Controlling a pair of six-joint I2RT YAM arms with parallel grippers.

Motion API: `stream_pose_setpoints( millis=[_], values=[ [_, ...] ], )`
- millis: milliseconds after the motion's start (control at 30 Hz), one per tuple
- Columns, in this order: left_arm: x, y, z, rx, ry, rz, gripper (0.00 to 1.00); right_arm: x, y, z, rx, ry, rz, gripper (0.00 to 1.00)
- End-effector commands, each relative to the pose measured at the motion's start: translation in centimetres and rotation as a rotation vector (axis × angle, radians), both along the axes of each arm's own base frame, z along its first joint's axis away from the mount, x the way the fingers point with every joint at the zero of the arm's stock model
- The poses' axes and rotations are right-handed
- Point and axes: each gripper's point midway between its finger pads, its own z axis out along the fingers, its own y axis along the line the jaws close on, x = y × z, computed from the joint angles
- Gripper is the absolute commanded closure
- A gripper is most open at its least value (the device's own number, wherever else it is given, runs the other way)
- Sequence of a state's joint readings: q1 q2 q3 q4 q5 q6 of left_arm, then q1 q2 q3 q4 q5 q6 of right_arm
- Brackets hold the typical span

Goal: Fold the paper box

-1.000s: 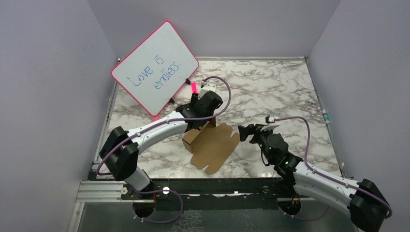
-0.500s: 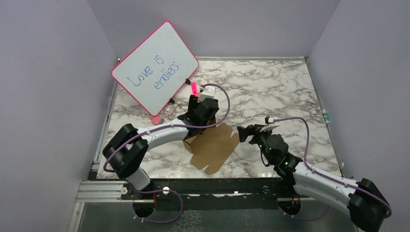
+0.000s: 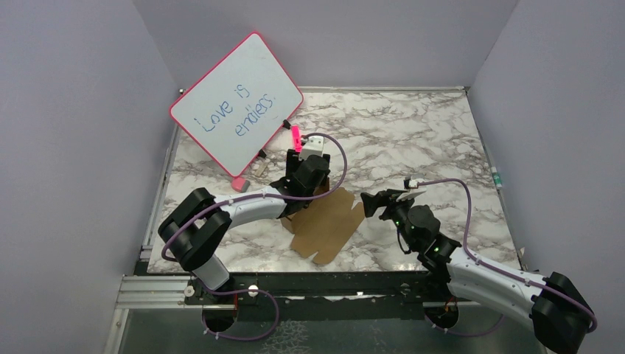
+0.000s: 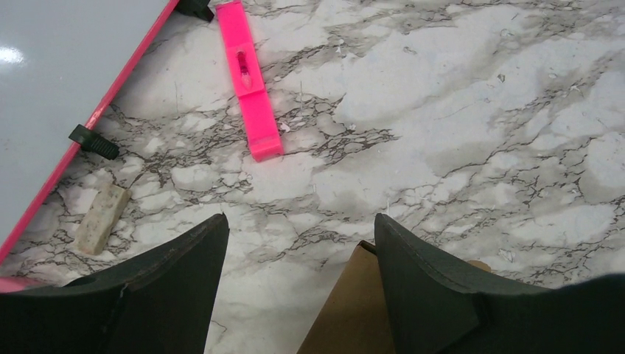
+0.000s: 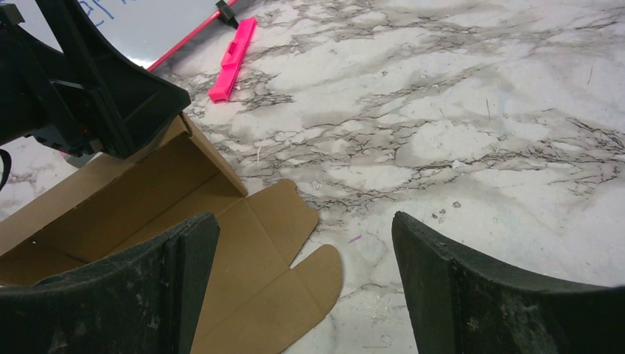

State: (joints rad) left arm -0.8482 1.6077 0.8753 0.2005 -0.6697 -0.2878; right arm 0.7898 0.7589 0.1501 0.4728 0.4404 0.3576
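**Now: one wall up**

The box point(image 3: 328, 221) lies on the counter point(image 3: 413, 133), one wall upright, flaps flat. My left fingers point(image 4: 420, 287) stand spread over that wall, gripping nothing, likely to steady it. My right fingers point(image 5: 457, 295), spread and empty, wait beside the flaps. Only the right wrist shows the wall's inner crease; the left, a marker point(image 4: 247, 81) beyond.

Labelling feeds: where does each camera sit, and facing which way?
Top external: above, behind the bases, looking down on the table; both arms show.
Left wrist: on the left arm, facing pink marker and whiteboard; left gripper shows.
Right wrist: on the right arm, facing paper box; right gripper shows.
Wrists share the pink marker.
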Motion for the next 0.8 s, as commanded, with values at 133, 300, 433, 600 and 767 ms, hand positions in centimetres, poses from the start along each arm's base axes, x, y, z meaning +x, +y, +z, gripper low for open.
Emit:
stream_pose_setpoints(
  millis=[133, 300, 433, 600, 767],
  values=[
    [-1.1, 0.7, -4.0, 0.040, 0.067, 0.024, 0.26, 0.0, 0.5, 0.5, 0.013, -0.028, 0.026, 0.08],
    [-2.0, 1.1, -5.0, 0.081, 0.077, 0.052, 0.26, 0.0, 0.7, 0.5, 0.011, -0.030, 0.038, 0.08],
    [-2.2, 1.1, -4.0, 0.063, 0.074, 0.056, 0.25, 0.0, 0.8, 0.5, 0.007, -0.031, 0.043, 0.08],
    [-2.2, 1.0, -1.5, 0.040, 0.055, 0.049, 0.25, 0.0, 0.9, 0.7, 0.004, -0.038, 0.049, 0.08],
    [-2.1, 0.9, 1.1, 0.024, 0.042, 0.042, 0.23, 0.0, 0.9, 0.7, 0.000, -0.037, 0.052, 0.08]
  ],
)
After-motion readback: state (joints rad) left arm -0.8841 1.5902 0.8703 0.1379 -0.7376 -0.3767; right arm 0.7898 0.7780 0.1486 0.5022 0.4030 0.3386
